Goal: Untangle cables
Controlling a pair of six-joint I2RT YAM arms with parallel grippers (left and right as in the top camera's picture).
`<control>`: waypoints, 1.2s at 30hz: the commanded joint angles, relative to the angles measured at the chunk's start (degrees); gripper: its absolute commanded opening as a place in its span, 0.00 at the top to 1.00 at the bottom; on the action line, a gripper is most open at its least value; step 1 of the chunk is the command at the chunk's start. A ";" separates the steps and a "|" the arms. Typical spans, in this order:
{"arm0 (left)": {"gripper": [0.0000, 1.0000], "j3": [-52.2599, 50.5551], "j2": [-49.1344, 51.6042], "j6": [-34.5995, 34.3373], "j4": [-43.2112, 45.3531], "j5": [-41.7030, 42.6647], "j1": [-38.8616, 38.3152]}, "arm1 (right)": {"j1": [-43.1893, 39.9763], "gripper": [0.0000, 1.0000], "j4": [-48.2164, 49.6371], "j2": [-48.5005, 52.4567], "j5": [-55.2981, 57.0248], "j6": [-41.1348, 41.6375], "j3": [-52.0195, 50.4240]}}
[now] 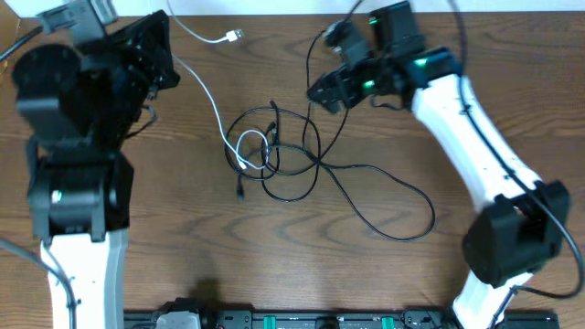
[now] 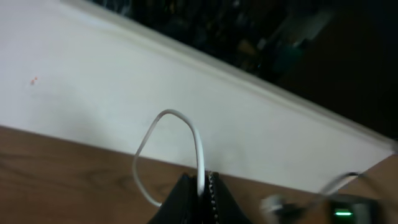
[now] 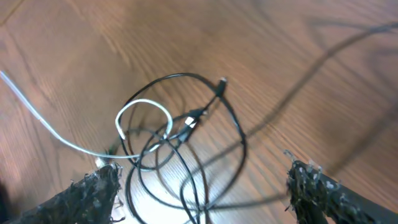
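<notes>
The white cable (image 1: 212,102) runs from its plug (image 1: 234,36) at the back to my left gripper (image 1: 170,68), then down into a small loop in the tangle. In the left wrist view, the left gripper (image 2: 204,182) is shut on the white cable (image 2: 196,138), which arches above the jaws. The black cable (image 1: 366,169) makes several loops around the white loop and trails out to the right. My right gripper (image 1: 322,91) hangs open just above and to the right of the tangle. Its wrist view shows the jaws (image 3: 202,171) wide apart over the black cable (image 3: 237,124) and the white loop (image 3: 146,102).
The table's back edge (image 1: 274,13) lies close behind both grippers, with a white surface (image 2: 93,81) beyond it. A thicker black cord (image 1: 315,50) hangs by the right arm. Dark equipment (image 1: 274,320) lines the front edge.
</notes>
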 commanded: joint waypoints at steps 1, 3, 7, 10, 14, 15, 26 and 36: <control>0.93 0.57 -2.05 -1.01 0.39 1.14 -0.11 | 3.19 0.17 1.79 2.99 -0.59 -2.78 0.02; 0.93 0.57 -2.84 -1.01 0.87 1.14 -0.11 | 4.83 0.17 2.60 4.48 -0.81 -3.23 0.02; 0.93 0.57 -3.93 -1.01 2.58 -0.72 -0.07 | 7.39 0.20 2.84 6.03 -6.56 -7.08 0.02; 0.93 0.57 -4.11 -1.62 3.61 -2.86 -0.04 | 8.85 0.20 2.60 6.14 -6.93 -7.91 0.02; 0.93 0.70 -4.35 -3.85 8.50 -2.95 0.48 | 9.97 0.20 2.03 6.14 -6.54 -8.31 0.02; 0.93 0.90 -4.59 -4.22 9.73 -2.97 0.61 | 9.99 0.20 1.95 6.14 -6.54 -8.28 0.02; 0.93 4.52 -9.55 -3.30 13.88 -6.08 0.85 | 10.27 0.19 -0.17 6.14 -7.17 -8.33 0.02; 0.93 5.73 -12.44 -3.30 20.28 -7.13 0.85 | 10.25 0.19 0.11 6.14 -9.86 -9.81 0.02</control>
